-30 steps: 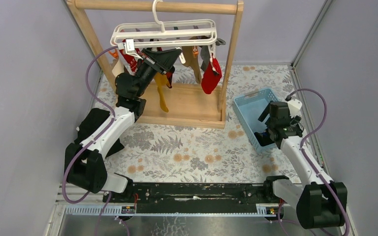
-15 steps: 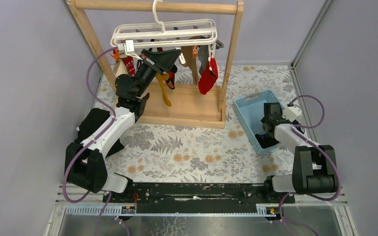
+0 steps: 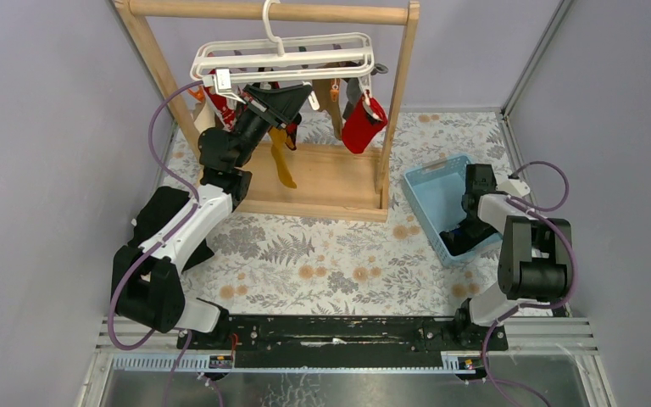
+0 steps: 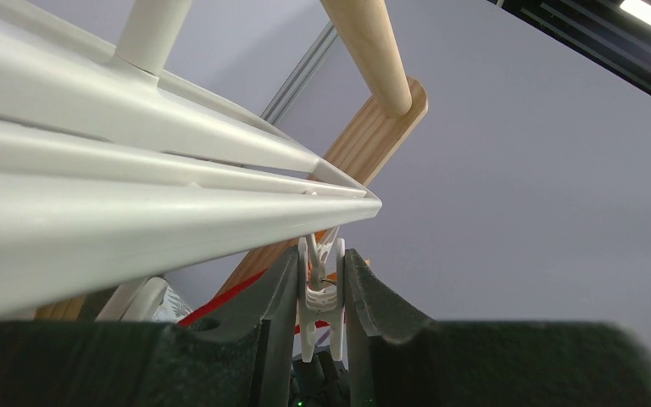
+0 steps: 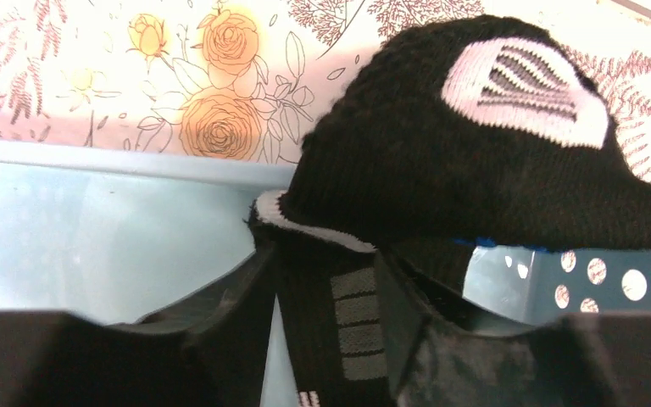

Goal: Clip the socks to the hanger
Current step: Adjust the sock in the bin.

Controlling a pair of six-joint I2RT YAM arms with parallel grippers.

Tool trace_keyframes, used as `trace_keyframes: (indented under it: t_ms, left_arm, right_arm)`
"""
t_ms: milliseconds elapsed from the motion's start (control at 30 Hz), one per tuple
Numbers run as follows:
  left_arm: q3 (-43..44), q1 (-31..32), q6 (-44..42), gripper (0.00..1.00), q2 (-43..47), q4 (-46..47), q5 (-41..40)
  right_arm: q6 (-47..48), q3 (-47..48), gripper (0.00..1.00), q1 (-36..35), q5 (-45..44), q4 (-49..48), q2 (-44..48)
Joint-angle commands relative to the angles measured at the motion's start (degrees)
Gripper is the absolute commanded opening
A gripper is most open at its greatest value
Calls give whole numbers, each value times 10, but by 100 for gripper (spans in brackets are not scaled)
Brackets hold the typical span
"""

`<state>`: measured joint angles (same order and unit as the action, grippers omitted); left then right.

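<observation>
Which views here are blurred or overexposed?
Left wrist: the hanger looms close, soft and bright; the clip is sharper. Right wrist: the floral table is washed out, the black sock crisp. Top external: even, sharp.

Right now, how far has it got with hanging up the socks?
Done: a red sock, a yellow sock and others already hang from the hanger. In hand: the left gripper pinches a white clip, and the right gripper has its fingers either side of a black sock at the blue basket; a firm grip is not clear. Left: lifting that sock and clipping it.
</observation>
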<state>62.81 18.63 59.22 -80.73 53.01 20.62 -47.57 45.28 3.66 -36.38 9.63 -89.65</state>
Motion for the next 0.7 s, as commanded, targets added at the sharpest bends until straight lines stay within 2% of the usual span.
trace_keyframes:
  t_ms: [0, 200, 367, 567, 667]
  left_arm:
    - [-5, 0, -6, 0, 13, 18, 23]
    - [-7, 0, -6, 0, 15, 18, 23]
    - [-6, 0, -6, 0, 15, 18, 23]
    - [-5, 0, -4, 0, 10, 23, 25]
    - [-5, 0, 0, 0, 5, 27, 28]
  right_arm:
    - [-14, 19, 44, 19, 32, 4, -5]
    - [9, -3, 1, 27, 97, -27, 11]
    - [38, 0, 0, 27, 189, -20, 66]
    - [92, -19, 0, 26, 351, -73, 231]
    - [93, -18, 0, 27, 386, -83, 290]
